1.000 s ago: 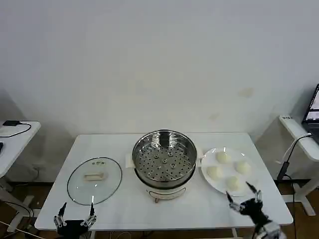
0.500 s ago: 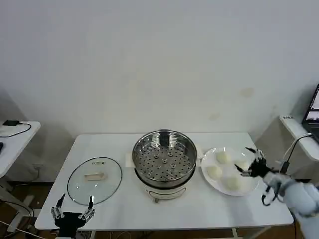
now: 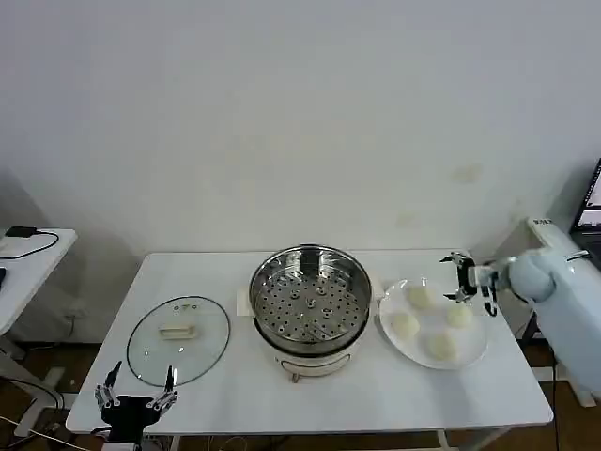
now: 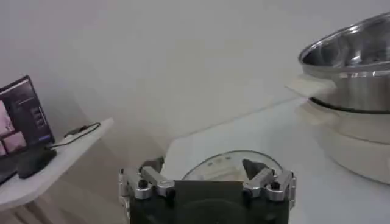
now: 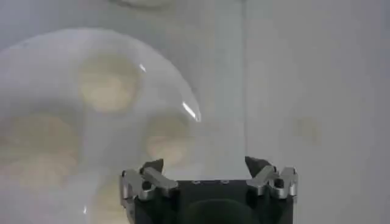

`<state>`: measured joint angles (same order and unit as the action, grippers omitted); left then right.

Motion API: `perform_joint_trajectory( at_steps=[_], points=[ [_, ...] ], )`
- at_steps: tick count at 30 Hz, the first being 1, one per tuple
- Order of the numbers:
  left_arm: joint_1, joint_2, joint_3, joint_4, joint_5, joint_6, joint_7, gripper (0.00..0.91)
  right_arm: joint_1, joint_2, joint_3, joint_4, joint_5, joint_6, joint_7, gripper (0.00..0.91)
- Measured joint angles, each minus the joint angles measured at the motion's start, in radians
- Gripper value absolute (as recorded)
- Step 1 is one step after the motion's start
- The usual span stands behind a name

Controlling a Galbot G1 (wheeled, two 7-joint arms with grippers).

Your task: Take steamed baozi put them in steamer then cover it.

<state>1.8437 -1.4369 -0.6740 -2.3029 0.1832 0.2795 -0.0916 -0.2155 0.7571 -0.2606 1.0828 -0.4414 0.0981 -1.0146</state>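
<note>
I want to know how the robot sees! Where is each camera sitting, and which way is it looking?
Head view: sits on the robot's head, looking forward and down at the table with the steamer, cover and baozi; the left gripper and right gripper show.
Left wrist view: sits on the left arm, low by the table edge, facing the cover and steamer; its own open gripper shows.
Right wrist view: sits on the right arm, looking down at the plate of baozi; its own open gripper shows.
Shared: head and right wrist views both show the plate.
</note>
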Motion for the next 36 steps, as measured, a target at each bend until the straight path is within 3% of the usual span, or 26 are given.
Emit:
perform_joint_trajectory(
  at_steps=[6,13,28,36],
  points=[
    [-0.001,0.002,-0.01,-0.001,0.003,0.001,0.005,0.907,0.086,0.049,-0.118,-0.105,0.01,0.005,-0.061,0.907],
    [-0.001,0.005,-0.021,-0.002,0.004,0.001,0.008,0.907,0.138,0.099,-0.19,-0.196,0.019,0.008,-0.087,0.907],
    [-0.005,0.004,-0.032,0.001,0.004,-0.006,0.006,0.907,0.177,0.214,-0.232,-0.362,-0.01,0.025,-0.077,0.907],
    [-0.005,0.004,-0.039,0.001,0.004,-0.013,0.005,0.907,0.187,0.274,-0.231,-0.443,-0.044,0.036,-0.061,0.816]
  ],
)
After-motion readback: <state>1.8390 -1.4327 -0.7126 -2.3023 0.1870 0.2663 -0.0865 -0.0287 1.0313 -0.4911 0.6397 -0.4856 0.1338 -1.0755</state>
